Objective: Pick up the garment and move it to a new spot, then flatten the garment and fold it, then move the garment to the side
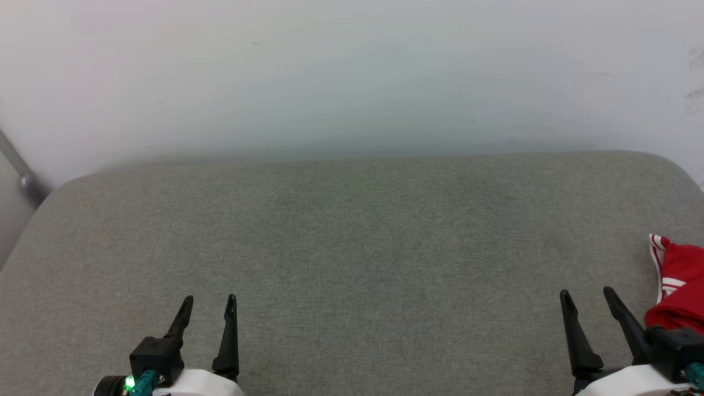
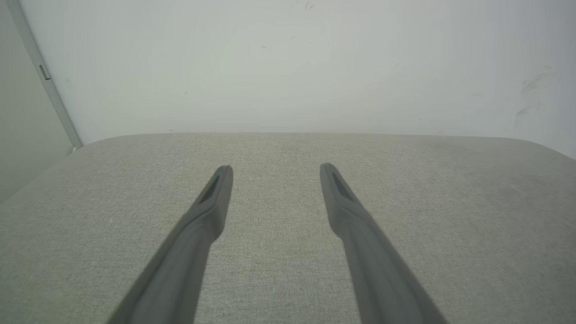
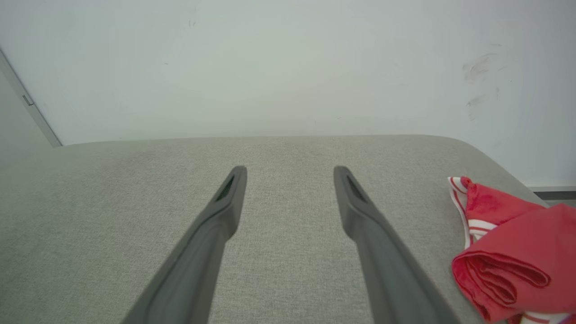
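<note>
Garment (image 1: 681, 275) (image 3: 508, 252), a red jersey with red-white striped trim, lies bunched in loose folds at the right edge of the grey upholstered cushion (image 1: 352, 247), just beside the right gripper (image 1: 586, 291) (image 3: 290, 168). Both it and the left gripper (image 1: 209, 300) (image 2: 276, 168) hover near the cushion's front edge, fingers spread and grasping nothing. A white wall (image 1: 352, 71) stands behind.
</note>
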Robot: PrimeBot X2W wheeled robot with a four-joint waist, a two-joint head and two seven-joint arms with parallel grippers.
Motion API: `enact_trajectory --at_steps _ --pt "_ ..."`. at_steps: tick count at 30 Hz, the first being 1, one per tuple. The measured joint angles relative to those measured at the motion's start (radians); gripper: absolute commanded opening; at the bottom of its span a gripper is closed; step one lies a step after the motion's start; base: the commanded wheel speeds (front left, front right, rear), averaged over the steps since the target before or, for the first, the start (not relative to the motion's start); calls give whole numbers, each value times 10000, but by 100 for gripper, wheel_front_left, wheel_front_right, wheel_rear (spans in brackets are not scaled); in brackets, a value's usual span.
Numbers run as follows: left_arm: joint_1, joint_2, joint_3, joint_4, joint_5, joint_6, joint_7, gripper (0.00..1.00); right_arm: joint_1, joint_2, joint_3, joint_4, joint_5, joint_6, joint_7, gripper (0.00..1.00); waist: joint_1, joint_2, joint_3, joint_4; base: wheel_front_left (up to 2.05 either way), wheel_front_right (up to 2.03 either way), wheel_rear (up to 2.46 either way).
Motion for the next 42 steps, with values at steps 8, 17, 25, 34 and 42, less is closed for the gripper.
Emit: enact_trajectory --at_steps 8,17,25,34,42 --pt "1 -36 61 12 -4 25 -2 100 -4 10 29 -23 15 0 -21 100 0 0 18 -3 0 0 0" --pt "12 -96 127 50 -81 -2 15 0 5 40 35 46 161 2 -21 0 1 0 46 1 0 0 0" --pt "170 -349 359 263 -1070 -244 334 0 0 61 6 470 1346 2 113 0 0 0 83 9 0 0 0" --pt "28 -608 826 374 -2443 -602 738 0 -228 96 -75 782 3014 0 290 0 0 0 130 22 0 0 0" --pt "-81 -817 1195 454 -3519 -880 1074 0 -482 125 -140 1032 4337 0 422 0 1 0 170 32 0 0 0"
